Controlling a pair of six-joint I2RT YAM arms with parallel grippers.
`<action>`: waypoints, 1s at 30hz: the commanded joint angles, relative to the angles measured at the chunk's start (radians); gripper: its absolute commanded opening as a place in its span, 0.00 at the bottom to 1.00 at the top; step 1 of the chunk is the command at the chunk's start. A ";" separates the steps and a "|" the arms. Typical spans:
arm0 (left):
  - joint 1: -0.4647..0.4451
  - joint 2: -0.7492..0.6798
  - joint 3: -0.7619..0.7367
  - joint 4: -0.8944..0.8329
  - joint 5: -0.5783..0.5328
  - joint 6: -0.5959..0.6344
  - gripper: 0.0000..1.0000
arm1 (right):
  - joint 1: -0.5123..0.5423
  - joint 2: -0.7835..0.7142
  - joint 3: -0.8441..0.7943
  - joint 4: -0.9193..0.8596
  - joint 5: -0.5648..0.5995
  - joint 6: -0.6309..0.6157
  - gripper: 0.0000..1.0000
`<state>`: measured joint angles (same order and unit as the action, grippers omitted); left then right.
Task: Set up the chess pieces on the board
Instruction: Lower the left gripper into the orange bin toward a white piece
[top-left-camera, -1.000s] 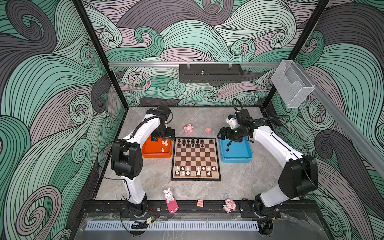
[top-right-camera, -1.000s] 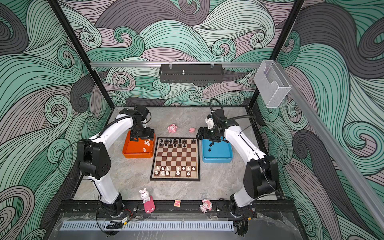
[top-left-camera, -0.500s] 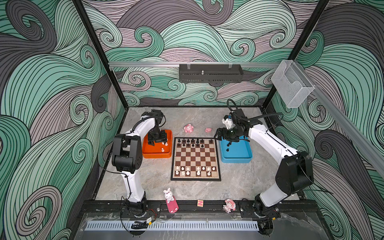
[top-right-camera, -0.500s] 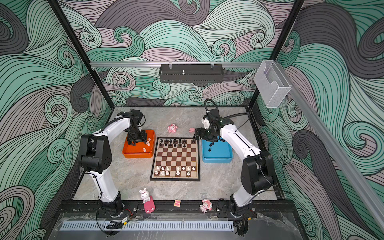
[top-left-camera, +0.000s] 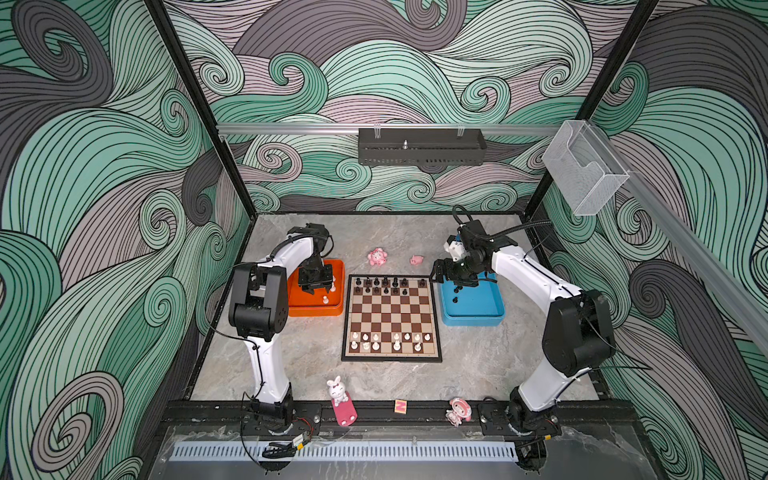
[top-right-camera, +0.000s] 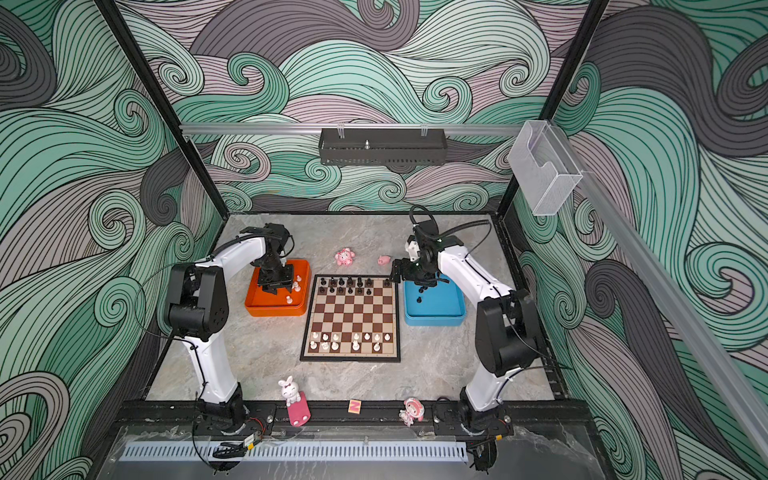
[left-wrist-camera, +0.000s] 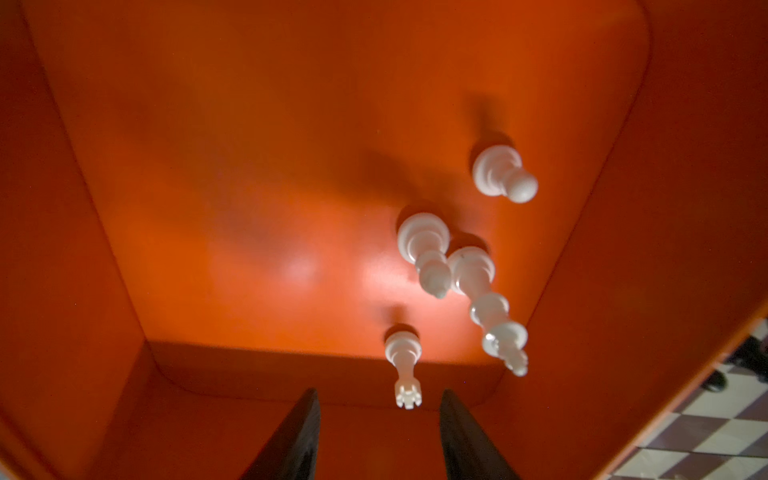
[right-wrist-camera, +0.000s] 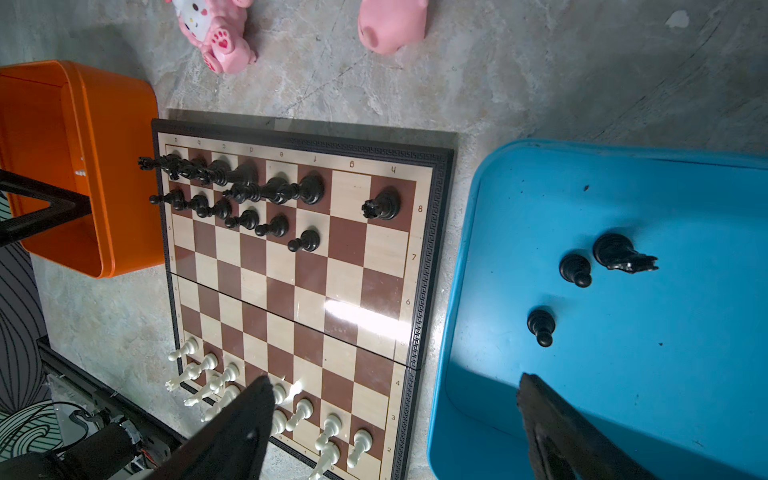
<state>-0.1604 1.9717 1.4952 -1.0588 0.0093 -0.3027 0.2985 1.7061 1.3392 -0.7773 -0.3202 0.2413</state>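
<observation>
Right wrist view: the board (right-wrist-camera: 291, 291), laid flat on the tabletop (right-wrist-camera: 540, 83) between the orange tray (right-wrist-camera: 104, 166) and the blue tray (right-wrist-camera: 665, 187), is seen mostly filled. Black pieces (right-wrist-camera: 249, 195) are ranged over two rows at one end, with one back-row square and two pawn squares bare; white pieces (right-wrist-camera: 210, 363) are stood along the opposite end. Left in the blue tray are a knight (right-wrist-camera: 619, 251) and two pawns (right-wrist-camera: 575, 270); four white ones — a rook (left-wrist-camera: 403, 365) among them — are left in the orange tray. All are small, glossy turned figures, stood upright. The right gripper (right-wrist-camera: 395, 382) is held above the board's edge beside the blue tray, jaws spread wide, nothing between them. The left gripper (left-wrist-camera: 378, 415) is held low in the orange tray, jaws partly apart on either side of the rook's crown, no contact visible. Seven placements are judged to remain.
</observation>
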 joint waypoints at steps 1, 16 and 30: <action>-0.014 0.033 -0.007 0.010 -0.009 0.008 0.50 | -0.012 0.007 0.014 -0.008 -0.014 -0.018 0.92; -0.040 0.073 -0.007 0.027 -0.009 0.008 0.40 | -0.034 0.021 0.012 -0.004 -0.029 -0.028 0.92; -0.045 0.076 -0.018 0.024 -0.026 0.013 0.34 | -0.041 0.028 0.014 -0.004 -0.037 -0.030 0.92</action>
<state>-0.1967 2.0277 1.4834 -1.0256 0.0040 -0.2958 0.2642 1.7184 1.3392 -0.7750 -0.3450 0.2199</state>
